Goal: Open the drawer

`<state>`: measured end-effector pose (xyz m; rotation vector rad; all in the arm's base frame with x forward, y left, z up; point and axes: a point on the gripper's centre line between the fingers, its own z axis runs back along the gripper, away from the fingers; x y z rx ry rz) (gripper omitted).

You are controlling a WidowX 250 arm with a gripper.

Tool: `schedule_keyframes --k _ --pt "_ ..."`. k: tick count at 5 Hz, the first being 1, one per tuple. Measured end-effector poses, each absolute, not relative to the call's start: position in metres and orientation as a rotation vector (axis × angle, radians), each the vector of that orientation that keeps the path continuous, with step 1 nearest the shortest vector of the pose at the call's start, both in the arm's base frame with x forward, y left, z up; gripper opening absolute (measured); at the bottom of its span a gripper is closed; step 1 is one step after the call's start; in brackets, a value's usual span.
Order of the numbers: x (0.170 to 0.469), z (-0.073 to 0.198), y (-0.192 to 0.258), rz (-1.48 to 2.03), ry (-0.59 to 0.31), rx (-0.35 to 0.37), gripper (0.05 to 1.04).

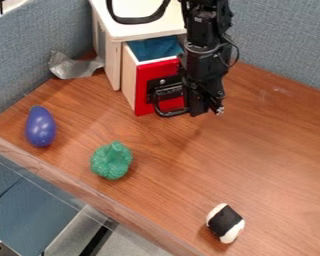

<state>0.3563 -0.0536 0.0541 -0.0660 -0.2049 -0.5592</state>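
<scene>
The black gripper hangs low over the table, right beside the right end of the drawer's black handle; whether the two touch I cannot tell. The drawer, with its red front, stands partly out of the small white and wooden cabinet, and its blue inside is visible behind the front. The arm covers the right part of the drawer front.
On the brown table lie a purple egg-shaped object at the left, a green bumpy toy near the front edge and a black and white roll at the lower right. Crumpled grey material lies left of the cabinet. Blue-grey walls stand behind.
</scene>
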Motion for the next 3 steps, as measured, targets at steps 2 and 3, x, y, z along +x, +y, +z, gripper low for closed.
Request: schedule_keyframes --k 2,3 --pt "0.342 0.055 -0.068 -0.577 -0.207 -0.087 0.103" --pt "0.336 0.057 -0.07 -0.586 -0.203 -0.091 0.097"
